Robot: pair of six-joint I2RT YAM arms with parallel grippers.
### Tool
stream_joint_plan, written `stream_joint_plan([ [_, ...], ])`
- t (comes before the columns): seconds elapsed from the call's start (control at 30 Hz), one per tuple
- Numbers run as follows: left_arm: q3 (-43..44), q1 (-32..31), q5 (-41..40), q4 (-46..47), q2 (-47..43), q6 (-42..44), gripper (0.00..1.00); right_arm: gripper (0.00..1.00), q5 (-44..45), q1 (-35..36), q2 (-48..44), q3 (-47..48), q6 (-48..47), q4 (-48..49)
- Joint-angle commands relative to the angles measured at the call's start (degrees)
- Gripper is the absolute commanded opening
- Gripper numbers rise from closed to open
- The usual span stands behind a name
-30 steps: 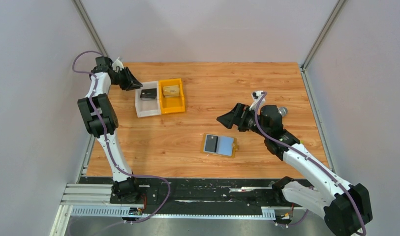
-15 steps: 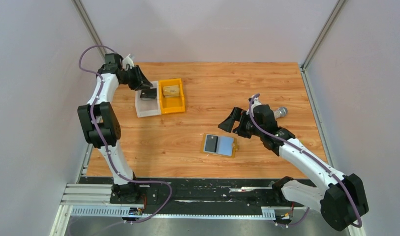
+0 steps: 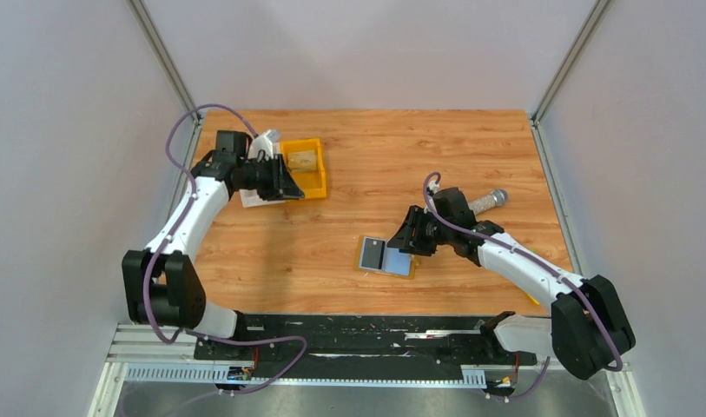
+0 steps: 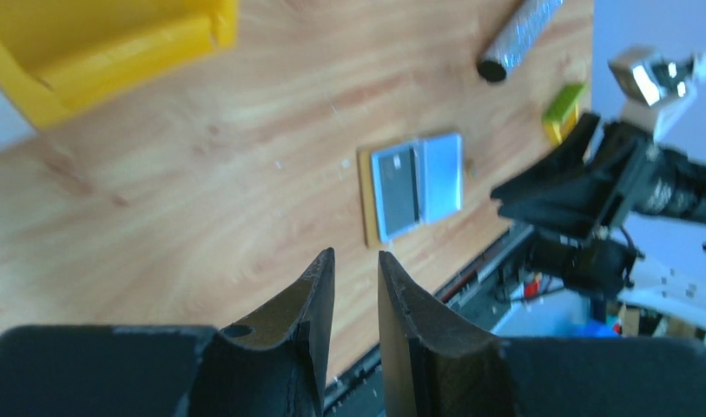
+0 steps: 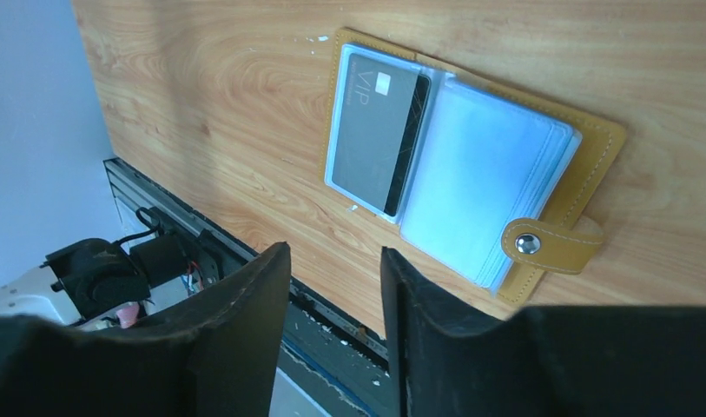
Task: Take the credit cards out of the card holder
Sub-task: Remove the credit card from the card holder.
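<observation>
The card holder [image 3: 386, 257] lies open on the wooden table, tan-edged with two light-blue panels. In the right wrist view the card holder [image 5: 484, 187] shows a dark grey card [image 5: 377, 130] marked VIP in one panel, and a tan snap strap on the other side. My right gripper [image 3: 405, 236] hovers at the holder's far right edge. Its jaws [image 5: 334, 252] stand apart with nothing between them. My left gripper [image 3: 284, 187] hangs over the bins at the back left. Its jaws [image 4: 356, 254] leave a narrow empty gap, and the card holder [image 4: 416, 184] lies far ahead of them.
An orange bin [image 3: 310, 178] holds a tan object [image 3: 302, 159]. A white bin [image 3: 252, 198] beside it is mostly hidden under the left gripper. A silver cylinder [image 3: 488, 201] lies behind the right arm. The black rail [image 3: 358, 326] runs along the table's near edge.
The left arm swung from the back left corner to above the bins. The right gripper came down and nearer to the card holder, and its jaws narrowed.
</observation>
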Motion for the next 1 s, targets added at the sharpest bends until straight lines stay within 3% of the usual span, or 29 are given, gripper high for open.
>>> stream_joint_plan([
  [0.0, -6.64, -4.76, 1.04, 3.21, -7.42, -2.85, 0.33, 0.37, -1.65, 0.26, 1.97, 0.9, 1.41, 2.91],
  [0.07, -9.4, -7.63, 0.64, 5.49, -9.47, -5.36, 0.32, 0.3, -1.0, 0.61, 2.83, 0.9, 2.35, 4.58],
  [0.3, -14.41, -16.39, 1.66, 15.36, -9.96, -11.11, 0.31, 0.21, 2.76, 2.22, 6.77, 1.57, 3.94, 7.99],
  [0.73, -19.28, -24.48, 2.64, 31.13, 1.33, -16.14, 0.29, 0.22, 3.34, 2.47, 13.28, -0.18, 3.46, 15.25],
  [0.97, -21.41, -25.33, 2.61, 39.05, 8.88, -17.08, 0.27, 0.24, 2.2, 2.56, 17.08, -0.45, 2.39, 17.08],
])
